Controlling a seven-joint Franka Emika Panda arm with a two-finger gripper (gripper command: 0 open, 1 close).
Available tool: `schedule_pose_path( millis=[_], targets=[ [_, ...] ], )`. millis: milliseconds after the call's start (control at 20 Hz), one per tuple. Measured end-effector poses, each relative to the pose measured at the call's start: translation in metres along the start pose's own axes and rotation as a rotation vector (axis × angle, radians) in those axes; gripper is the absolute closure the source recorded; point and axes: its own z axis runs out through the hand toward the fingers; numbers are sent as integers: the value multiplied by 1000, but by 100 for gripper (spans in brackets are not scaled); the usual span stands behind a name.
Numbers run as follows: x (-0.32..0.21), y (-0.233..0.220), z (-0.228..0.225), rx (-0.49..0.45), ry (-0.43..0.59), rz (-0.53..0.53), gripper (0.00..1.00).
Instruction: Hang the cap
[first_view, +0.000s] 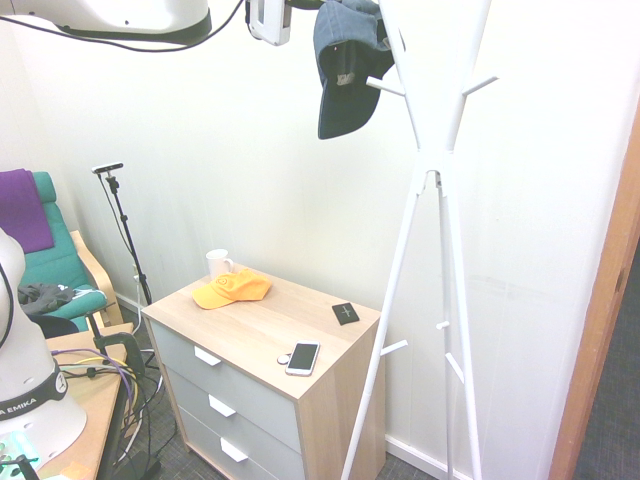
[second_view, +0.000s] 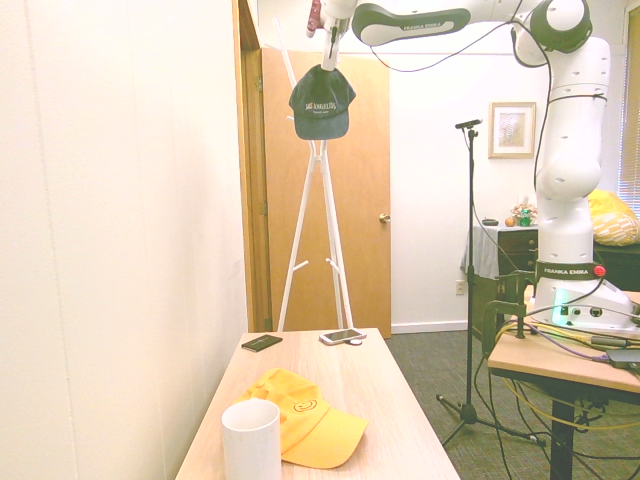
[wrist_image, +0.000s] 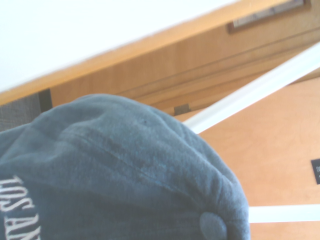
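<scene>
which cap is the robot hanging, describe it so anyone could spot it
Find the tall white coat stand beside the wooden dresser. At its top, the gripper holds up the navy cap, with pale lettering on its front. The other cap is orange-yellow and lies on the dresser.

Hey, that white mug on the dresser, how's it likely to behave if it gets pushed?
The white mug looks rigid and glazed, so it would probably slide across the smooth dresser top rather than deform. It stands upright and fairly tall, so a high push might tip it. It's likely breakable if knocked off.
</scene>
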Motion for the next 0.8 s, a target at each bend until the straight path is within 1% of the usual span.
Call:
schedule_pose_path(
  millis=[200,250,550,800],
  targets=[
    [-3,0,36,-3,-32,6,100],
    [-6,-3,42,2,-44,5,0],
    [-32,-30,61,28,-80,-18,0],
    [-39,-30,64,34,-77,-18,0]
  ],
)
